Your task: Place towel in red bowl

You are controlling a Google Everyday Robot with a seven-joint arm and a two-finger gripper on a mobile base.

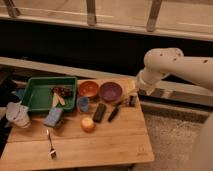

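Cream-white rounded arm (172, 62) with small dark holes, dark pincer (131, 99) at its tip near the purple bowl (110, 91).

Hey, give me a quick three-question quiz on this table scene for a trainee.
1. True or false: the towel already lies in the red bowl.
2. Which lies nearest the table's front edge? A) fork B) sponge C) orange
3. Fill in: the tool hangs beside the ____ bowl.
Key: 1 false, the towel sits at the table's left edge; 2 A; 3 purple bowl.
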